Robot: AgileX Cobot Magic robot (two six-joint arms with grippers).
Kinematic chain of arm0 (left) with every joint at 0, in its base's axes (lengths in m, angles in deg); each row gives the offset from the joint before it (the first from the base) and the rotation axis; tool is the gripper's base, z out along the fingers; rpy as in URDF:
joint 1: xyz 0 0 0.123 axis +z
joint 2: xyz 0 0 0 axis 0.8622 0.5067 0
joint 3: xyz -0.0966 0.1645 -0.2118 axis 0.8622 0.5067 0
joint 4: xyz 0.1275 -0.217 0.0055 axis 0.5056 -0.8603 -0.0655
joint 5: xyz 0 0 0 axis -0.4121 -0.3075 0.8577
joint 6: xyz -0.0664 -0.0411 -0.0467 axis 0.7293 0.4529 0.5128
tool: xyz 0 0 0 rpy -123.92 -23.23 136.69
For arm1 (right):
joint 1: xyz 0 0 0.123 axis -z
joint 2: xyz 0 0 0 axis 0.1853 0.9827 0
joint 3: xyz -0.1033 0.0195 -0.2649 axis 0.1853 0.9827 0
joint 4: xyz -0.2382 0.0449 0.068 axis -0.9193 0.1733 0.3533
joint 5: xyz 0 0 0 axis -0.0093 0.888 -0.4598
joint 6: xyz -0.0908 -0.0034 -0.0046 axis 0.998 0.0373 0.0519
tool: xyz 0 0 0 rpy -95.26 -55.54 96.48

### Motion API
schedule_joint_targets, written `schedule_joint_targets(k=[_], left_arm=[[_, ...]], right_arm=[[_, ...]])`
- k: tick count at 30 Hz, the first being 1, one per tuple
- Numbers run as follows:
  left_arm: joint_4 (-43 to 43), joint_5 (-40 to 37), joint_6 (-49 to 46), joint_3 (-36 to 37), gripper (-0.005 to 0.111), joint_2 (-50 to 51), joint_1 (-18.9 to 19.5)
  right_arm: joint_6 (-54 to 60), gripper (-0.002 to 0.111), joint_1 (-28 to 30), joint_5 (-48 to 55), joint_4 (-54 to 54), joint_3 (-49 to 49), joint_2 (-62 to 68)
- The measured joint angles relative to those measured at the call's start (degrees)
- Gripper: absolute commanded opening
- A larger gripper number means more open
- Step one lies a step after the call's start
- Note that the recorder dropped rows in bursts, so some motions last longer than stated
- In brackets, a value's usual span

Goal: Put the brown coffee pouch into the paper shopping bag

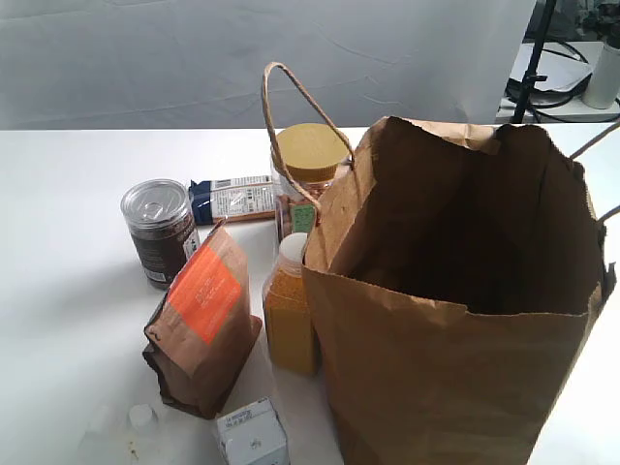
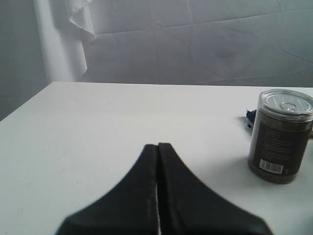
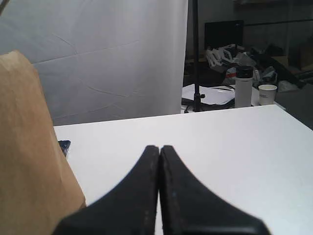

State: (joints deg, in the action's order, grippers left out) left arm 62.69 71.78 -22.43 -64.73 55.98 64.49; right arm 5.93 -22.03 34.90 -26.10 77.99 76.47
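Note:
The brown coffee pouch with its orange label stands leaning on the white table, left of the paper shopping bag. The bag stands upright with its mouth open and a cord handle sticking up. Neither gripper shows in the exterior view. In the left wrist view my left gripper is shut and empty, well up over bare table, with the dark can off to one side. My right gripper is also shut and empty, beside the wall of the paper shopping bag.
Around the pouch stand a dark can with silver lid, a flat blue-and-white packet, a yellow-lidded jar, an orange-filled bottle, a small white carton and small clear bottles. A white backdrop hangs behind the table.

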Motion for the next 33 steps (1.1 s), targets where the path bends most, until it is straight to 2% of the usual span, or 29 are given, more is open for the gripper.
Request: schedule_joint_targets(k=[11,18,26,33], left_arm=[[0.0,0.0,0.0,0.0,0.0,0.0,0.0],[0.0,0.0,0.0,0.0,0.0,0.0,0.0],[0.0,0.0,0.0,0.0,0.0,0.0,0.0],[0.0,0.0,0.0,0.0,0.0,0.0,0.0]], right_arm=[[-0.1,0.0,0.0,0.0,0.1,0.0,0.0],[-3.8,0.0,-0.7,-5.6,12.7,-0.8,0.0],[5.5,0.0,-8.8,4.0,18.2,-19.1,5.0],[17.7,0.0,-9.9,14.5,26.3,-32.2,20.3]])
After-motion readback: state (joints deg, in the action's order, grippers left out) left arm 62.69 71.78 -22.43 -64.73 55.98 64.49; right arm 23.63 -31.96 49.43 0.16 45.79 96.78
